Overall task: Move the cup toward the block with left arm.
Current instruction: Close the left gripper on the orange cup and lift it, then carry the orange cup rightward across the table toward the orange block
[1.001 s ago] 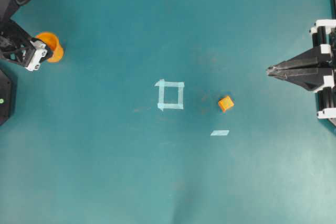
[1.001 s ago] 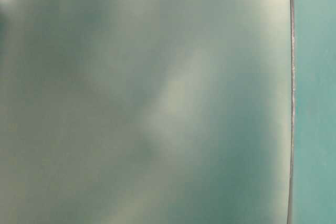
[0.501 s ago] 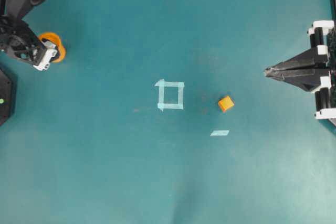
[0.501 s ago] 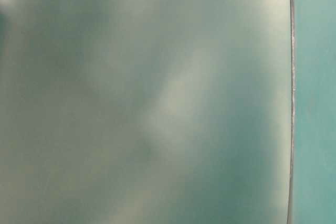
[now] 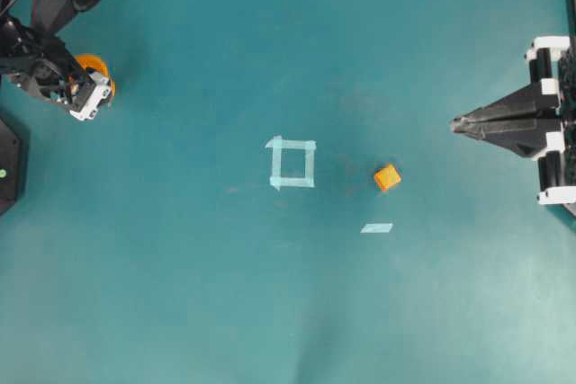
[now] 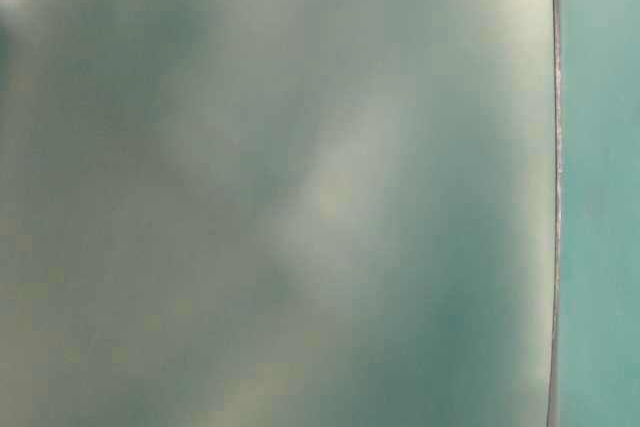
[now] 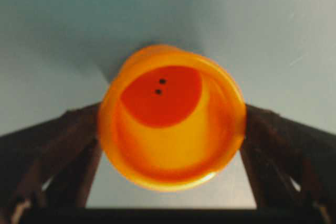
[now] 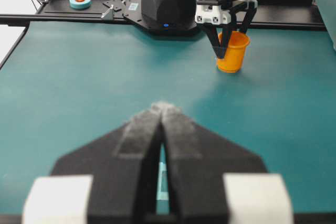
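The orange cup [image 5: 94, 66] stands at the far left of the teal table, partly under my left gripper [image 5: 88, 87]. In the left wrist view the cup [image 7: 172, 116] fills the gap between the two dark fingers [image 7: 58, 145], which press on both its sides. The right wrist view shows the cup [image 8: 232, 52] held in the left gripper [image 8: 227, 31]. The small orange block [image 5: 387, 177] lies right of centre, far from the cup. My right gripper [image 5: 457, 121] is shut and empty at the right edge, and also shows in its own wrist view [image 8: 161, 109].
A pale tape square [image 5: 292, 163] marks the table centre and a short tape strip [image 5: 377, 227] lies just below the block. The left arm's base [image 8: 168, 3] stands at the table's far-left side. The table-level view is a blur.
My left gripper has moved down and a little to the right with the cup between its fingers. The right gripper and the block have not moved.
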